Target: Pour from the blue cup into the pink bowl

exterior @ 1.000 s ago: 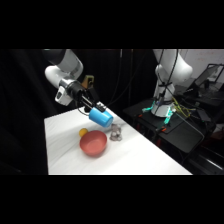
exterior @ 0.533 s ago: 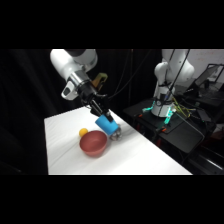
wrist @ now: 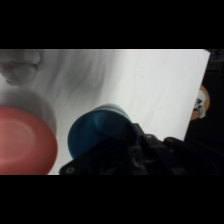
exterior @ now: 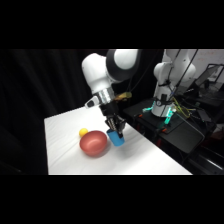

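Gripper closed on blue cup; one black finger visible in front of cup in side view, and wrist view shows only black linkage at btm edge, blurred. Cup sits just beside pink bowl, on bowl's right in side view, held well above white table; contact w/ bowl cannot be confirmed. Cup mouth faces wrist cam; contents not discernible. Bowl cut off at left edge of wrist view. Yellow ball partly hidden behind bowl rim. Vs. 0.5 s ago: arm has swung right; cup lowered to bowl's right side.
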Tool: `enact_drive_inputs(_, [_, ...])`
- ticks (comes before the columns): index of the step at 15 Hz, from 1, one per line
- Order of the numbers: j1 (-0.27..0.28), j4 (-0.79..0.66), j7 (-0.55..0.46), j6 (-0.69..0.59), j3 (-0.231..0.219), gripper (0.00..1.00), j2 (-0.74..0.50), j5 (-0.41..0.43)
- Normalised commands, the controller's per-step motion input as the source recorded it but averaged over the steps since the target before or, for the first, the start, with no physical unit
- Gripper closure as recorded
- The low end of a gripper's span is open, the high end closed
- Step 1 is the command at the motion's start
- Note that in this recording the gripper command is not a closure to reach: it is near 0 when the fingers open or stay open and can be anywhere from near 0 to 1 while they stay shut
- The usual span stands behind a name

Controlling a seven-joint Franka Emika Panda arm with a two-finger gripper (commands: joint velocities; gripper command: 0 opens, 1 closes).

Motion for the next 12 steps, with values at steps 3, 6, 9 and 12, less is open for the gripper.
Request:
enact_drive_inputs(3, [0.017,-0.40,0.67,0.55,0.068,0.15,-0.18,-0.461])
enact_drive_inputs(6, [0.007,-0.21,0.60,0.25,0.019,0.15,-0.10,-0.442])
enact_drive_inputs(9, [0.026,-0.08,0.43,0.08,0.054,0.15,0.00,-0.290])
enact_drive_inputs(12, [0.057,-0.04,0.31,0.13,0.099,0.15,0.05,-0.123])
